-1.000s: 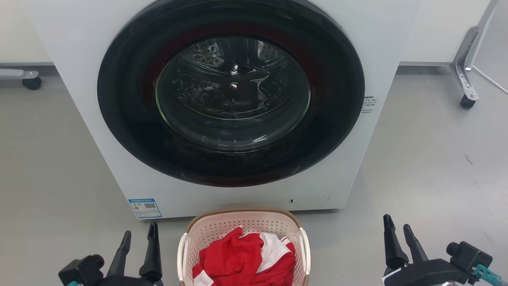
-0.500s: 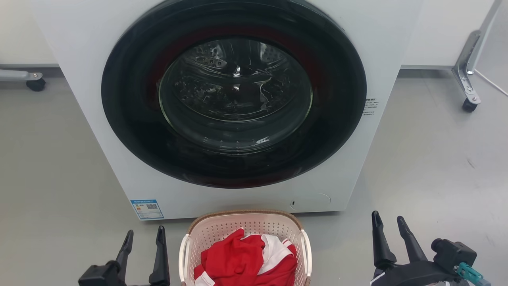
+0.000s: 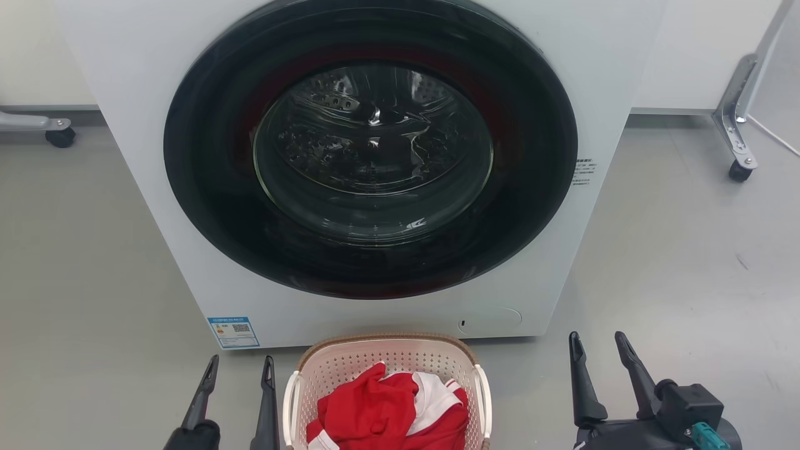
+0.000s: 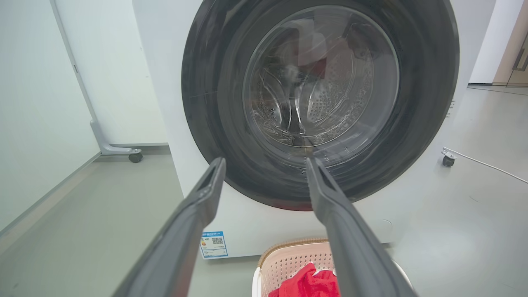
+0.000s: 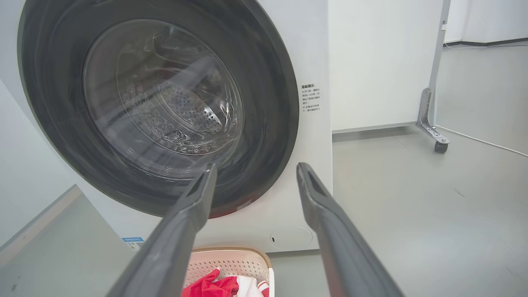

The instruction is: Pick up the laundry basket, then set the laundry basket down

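The small cream-white perforated plastic laundry basket [image 3: 381,361], rounded-rectangular with a brown woven-look rim and white side handles, stands on the smooth grey floor [image 3: 675,262]. It sits just in front of the large white front-loading washing machine [image 3: 150,206], at the bottom middle of the head view. A crumpled red-and-white garment [image 3: 375,412] lies inside it. The left end effector [image 3: 242,362] is just beside the basket's left handle, its two long dark fingers spread apart and pointing toward the machine, with nothing between them. Whether the inner finger touches the handle cannot be told. The right end effector [image 3: 595,339] is further off on the basket's right side, apart from it, its fingers likewise spread and empty. The machine's round dark-framed glass door [image 3: 375,150] is closed, and the perforated steel drum shows behind it. A small blue label [image 3: 233,331] is stuck at the lower left corner of the machine's front. Behind the machine, on either side, metal legs on black caster wheels [image 3: 739,172] stand on the floor.
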